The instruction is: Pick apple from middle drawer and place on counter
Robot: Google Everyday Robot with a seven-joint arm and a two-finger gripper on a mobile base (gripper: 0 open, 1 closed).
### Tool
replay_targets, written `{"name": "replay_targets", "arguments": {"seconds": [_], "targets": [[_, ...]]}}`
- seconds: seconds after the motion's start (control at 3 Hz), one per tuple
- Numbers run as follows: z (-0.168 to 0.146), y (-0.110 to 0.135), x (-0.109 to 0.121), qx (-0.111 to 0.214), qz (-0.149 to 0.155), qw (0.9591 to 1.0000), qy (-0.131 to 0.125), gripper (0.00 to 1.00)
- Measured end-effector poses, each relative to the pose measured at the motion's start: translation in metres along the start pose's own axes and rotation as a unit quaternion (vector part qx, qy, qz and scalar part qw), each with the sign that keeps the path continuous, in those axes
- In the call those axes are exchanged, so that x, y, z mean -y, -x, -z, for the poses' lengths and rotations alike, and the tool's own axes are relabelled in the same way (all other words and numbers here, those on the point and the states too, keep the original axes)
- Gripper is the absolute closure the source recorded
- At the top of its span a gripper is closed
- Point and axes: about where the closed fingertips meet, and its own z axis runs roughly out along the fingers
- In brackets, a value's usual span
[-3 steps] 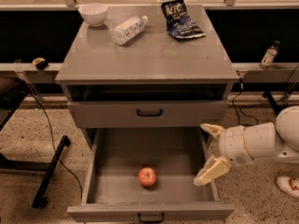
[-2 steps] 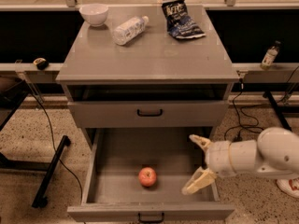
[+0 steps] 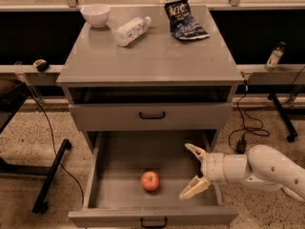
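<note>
You can see the apple (image 3: 150,181) sitting on the floor of the open middle drawer (image 3: 93,175). Your gripper (image 3: 191,171) is beside it, near the drawer's right wall, fingers spread wide (holding nothing), not touching it.

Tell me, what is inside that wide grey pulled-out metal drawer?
A small red apple lies on the wide grey metal drawer's bare floor. The robot's cream two-finger gripper hangs open over its right side, covering some floor there.
</note>
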Motion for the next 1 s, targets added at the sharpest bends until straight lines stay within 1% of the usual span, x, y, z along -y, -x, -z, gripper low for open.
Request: {"name": "replay_targets", "arguments": {"seconds": [0.33,0.67,1.0], "targets": [[0.0,0.002,0.0,0.009,-0.001,0.9999,0.009,0.0],[-0.045,-0.009,-0.012,-0.005,0.017,0.9995,0.024,0.0],[-0.121,-0.036,-0.016,-0.009,0.02,0.9997,0.012,0.0]]}}
